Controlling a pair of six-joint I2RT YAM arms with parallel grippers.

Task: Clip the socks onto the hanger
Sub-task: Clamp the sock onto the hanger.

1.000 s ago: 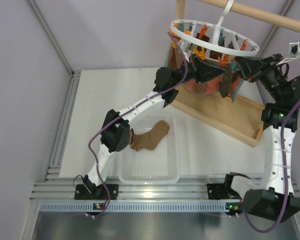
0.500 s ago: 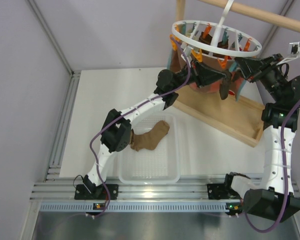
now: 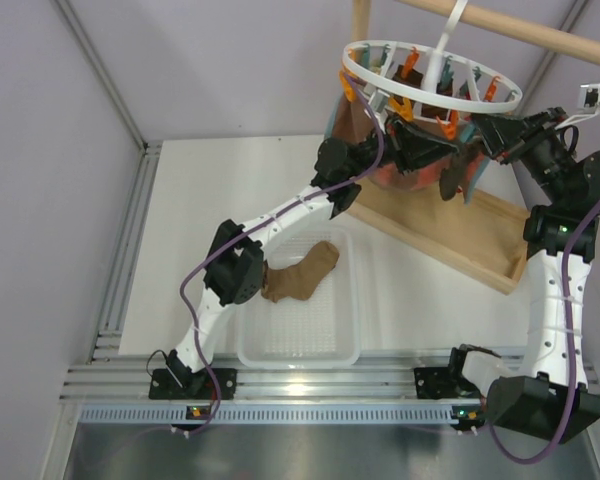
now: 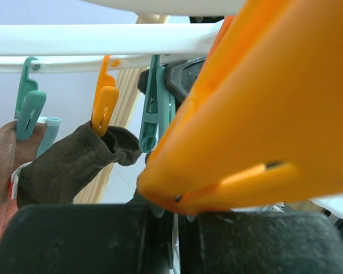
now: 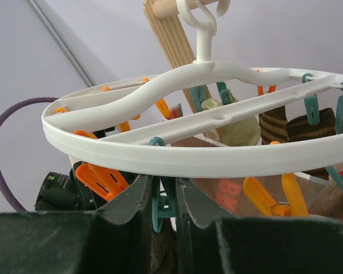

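The white ring hanger [image 3: 432, 78] hangs by its hook from the wooden rod, with orange and teal pegs round its rim. Several socks hang from it, among them a dark brown sock [image 4: 68, 165] on an orange peg [image 4: 104, 108]. One tan sock [image 3: 302, 270] lies in the white tray [image 3: 345, 345]. My left gripper [image 3: 440, 150] is up under the ring and shut [image 4: 180, 214], with a large orange peg [image 4: 257, 114] just above its tips. My right gripper [image 3: 487, 135] is shut on a teal peg [image 5: 163, 208] below the rim [image 5: 217, 160]; brown sock fabric shows under that peg.
The wooden frame's base [image 3: 450, 235] runs diagonally across the table's right side, with its post and rod [image 3: 525, 28] above. A reddish printed cloth [image 3: 405, 178] hangs under the ring. My left arm stretches over the tray. Grey walls close in the back and left.
My left gripper has barely moved under the ring. The hanger has swung slightly up and to the right. The right gripper has kept its hold on the teal peg.
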